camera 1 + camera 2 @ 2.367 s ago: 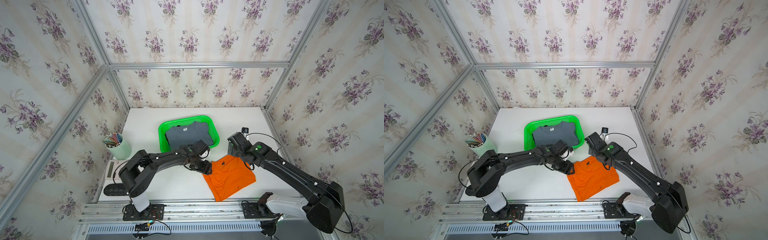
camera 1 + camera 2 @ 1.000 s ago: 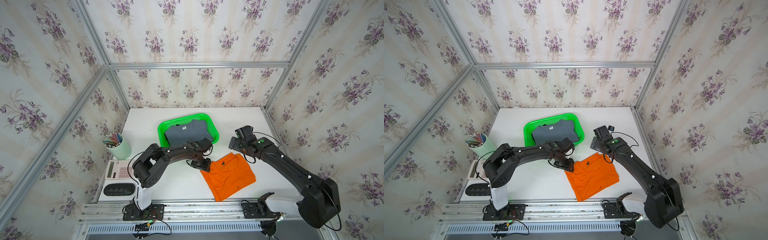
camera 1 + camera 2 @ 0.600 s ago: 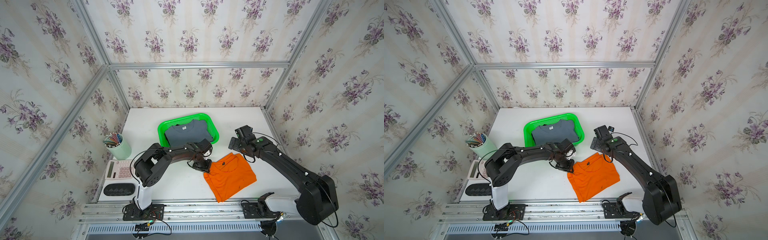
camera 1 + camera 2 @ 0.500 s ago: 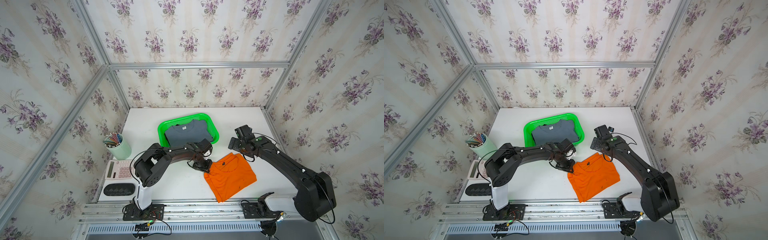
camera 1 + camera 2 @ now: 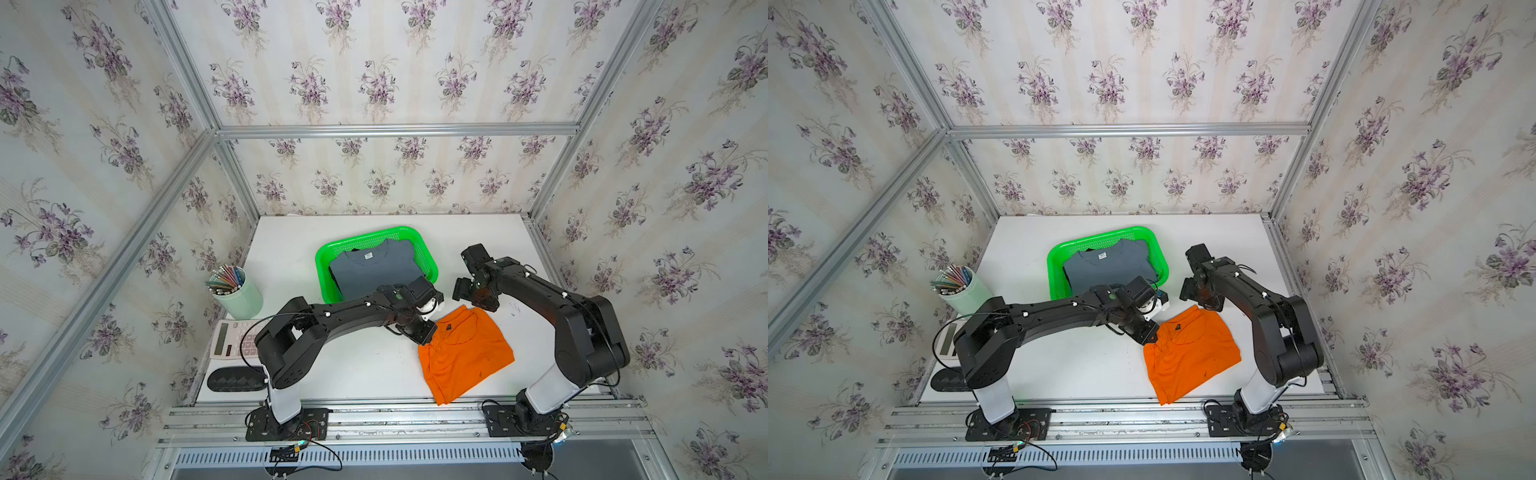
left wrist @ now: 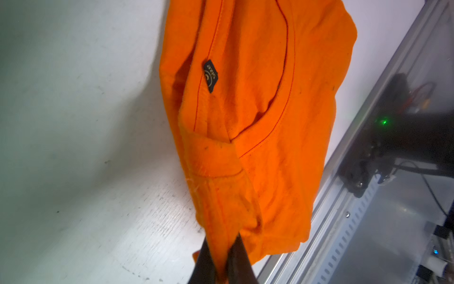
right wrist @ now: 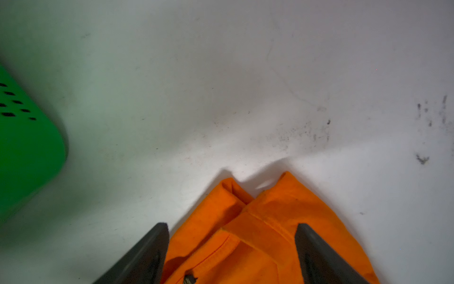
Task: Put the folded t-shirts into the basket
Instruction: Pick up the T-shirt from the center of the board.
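The bright orange folded t-shirt (image 5: 463, 353) (image 5: 1190, 353) lies on the white table near its front edge. My left gripper (image 5: 426, 332) (image 6: 222, 243) is shut on that shirt's left collar-side corner, and cloth is pinched between the dark fingers. My right gripper (image 5: 473, 297) (image 7: 232, 228) stands open, one finger on each side of the shirt's far corner. The slate grey-blue t-shirt (image 5: 376, 270) lies in the green basket (image 5: 322, 266) with a dark edge showing beneath it. In the right wrist view the basket wall (image 7: 29, 147) shows off to one side.
A pale cup of pencils (image 5: 237, 291), a calculator (image 5: 230, 338) and a black oblong pad (image 5: 235, 378) sit along the table's left side. The aluminium rail (image 5: 374, 411) runs just past the orange shirt's front edge. The enclosure walls stand close around the table.
My left gripper has shut on the orange shirt's corner, bunching the cloth there. My right gripper has come down over the shirt's far corner.
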### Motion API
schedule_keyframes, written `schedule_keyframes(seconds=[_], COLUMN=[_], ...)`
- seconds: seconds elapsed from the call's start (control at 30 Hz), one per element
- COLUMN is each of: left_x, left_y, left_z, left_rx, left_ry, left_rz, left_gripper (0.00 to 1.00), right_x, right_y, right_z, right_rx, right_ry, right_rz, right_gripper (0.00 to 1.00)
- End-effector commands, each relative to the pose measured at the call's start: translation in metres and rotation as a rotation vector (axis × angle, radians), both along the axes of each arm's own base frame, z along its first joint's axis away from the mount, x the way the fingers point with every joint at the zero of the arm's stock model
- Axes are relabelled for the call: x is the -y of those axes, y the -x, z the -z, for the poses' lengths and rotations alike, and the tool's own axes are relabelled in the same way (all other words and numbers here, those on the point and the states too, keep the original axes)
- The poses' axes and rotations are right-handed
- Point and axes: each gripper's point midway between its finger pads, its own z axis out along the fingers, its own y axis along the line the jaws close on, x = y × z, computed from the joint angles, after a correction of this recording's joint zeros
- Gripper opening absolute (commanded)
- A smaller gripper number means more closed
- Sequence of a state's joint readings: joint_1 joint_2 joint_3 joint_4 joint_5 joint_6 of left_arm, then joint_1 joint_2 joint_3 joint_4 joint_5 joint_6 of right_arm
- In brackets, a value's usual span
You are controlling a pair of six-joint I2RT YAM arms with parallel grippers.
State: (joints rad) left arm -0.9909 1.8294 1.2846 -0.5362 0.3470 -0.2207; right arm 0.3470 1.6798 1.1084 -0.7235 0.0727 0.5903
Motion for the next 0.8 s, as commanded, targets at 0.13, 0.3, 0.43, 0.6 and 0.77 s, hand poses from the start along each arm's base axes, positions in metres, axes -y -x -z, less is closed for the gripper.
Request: schedule_keyframes(seconds=[0.13,0.3,0.43,0.6,0.77], left_x=[0.005,0.015,0.02,0.027,0.029], left_y=[0.002,0.011,0.016,0.024,0.027], left_z=[-0.009,-0.016,-0.02,-0.036,-0.045], left_rx=[0.194,0.253,0.304,0.354,0.389], left_ry=[-0.043,-0.027,-0.021,0.029,0.053], left_rz=[0.106,0.159,0.194,0.237,0.26], left_gripper=[0.0,0.0,0.0,0.0,0.0], right_x=[-0.006,-0.006,0.003,0.002,-0.001], right_y=[0.006,0.017,0.028,0.029,0.025], right_z=[0.027,0.046,0.062,0.068,0.067], right_rx=[-0.109,-0.173,-0.22,-0.237,-0.239], right_ry=[-0.02,-0.02,0.024,0.022,0.016], right_rz=[0.0,0.013,0.024,0.032,0.021], right_gripper=[0.86,0.82,0.73,0.61,0.48])
